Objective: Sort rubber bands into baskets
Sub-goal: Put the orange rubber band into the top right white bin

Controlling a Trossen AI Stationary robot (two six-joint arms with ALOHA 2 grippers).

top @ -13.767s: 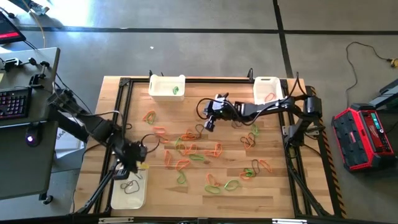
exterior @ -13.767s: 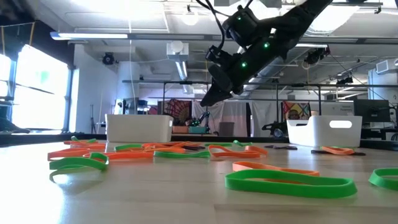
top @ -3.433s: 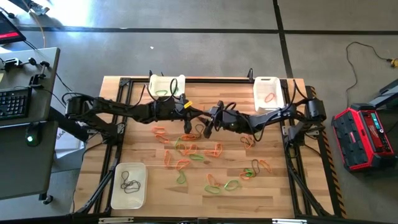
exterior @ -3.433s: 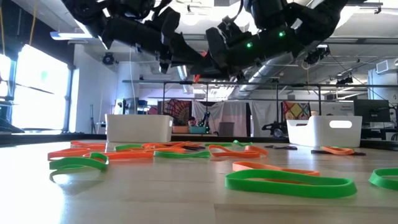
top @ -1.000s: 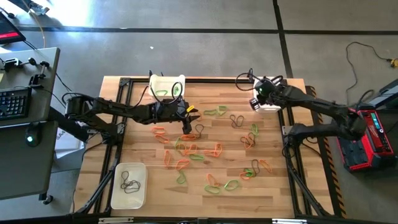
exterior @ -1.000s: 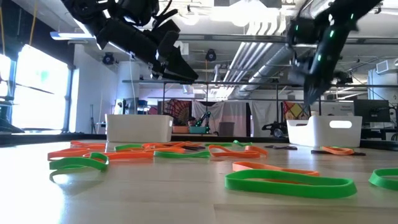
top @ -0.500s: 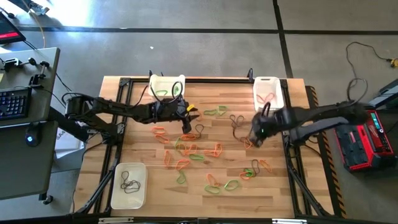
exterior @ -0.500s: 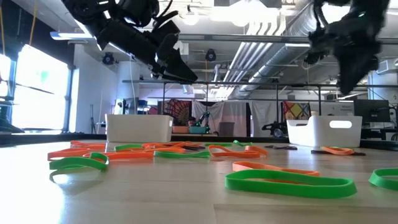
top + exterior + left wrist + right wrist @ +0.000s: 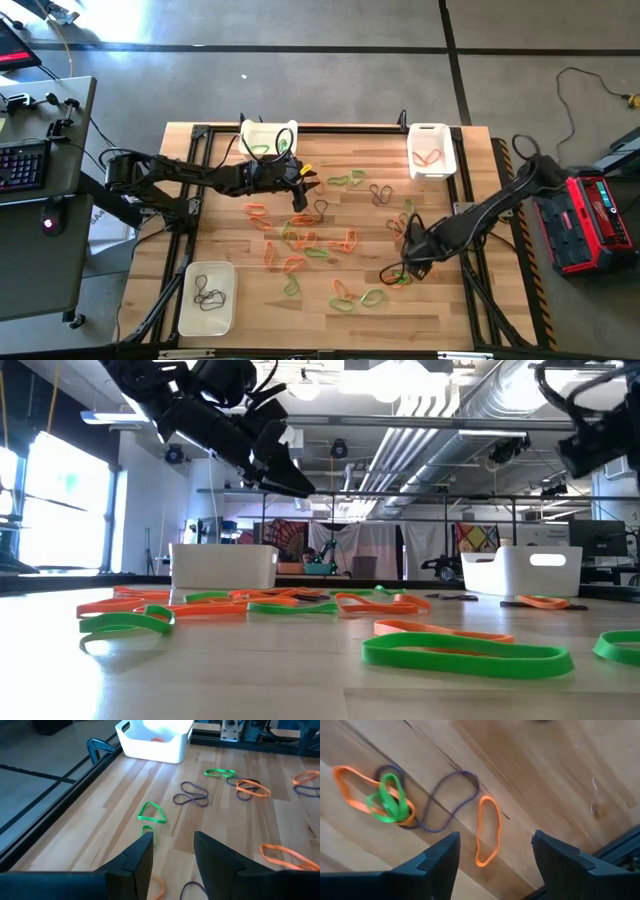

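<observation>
The table [image 9: 440,310] carries three baskets at its edges, leaving the middle free for loose rubber bands [image 9: 310,240]. Beside the green-band basket [image 9: 268,137], the left gripper [image 9: 303,192] hovers, jaws parted and empty. Well away from that basket, the right gripper [image 9: 492,855] hangs spread and empty over an orange band [image 9: 488,830], apparently lining up a pick.

Wooden table [image 9: 440,310]; keyboard [image 9: 22,165] on desk; red case [image 9: 592,220] on floor.
</observation>
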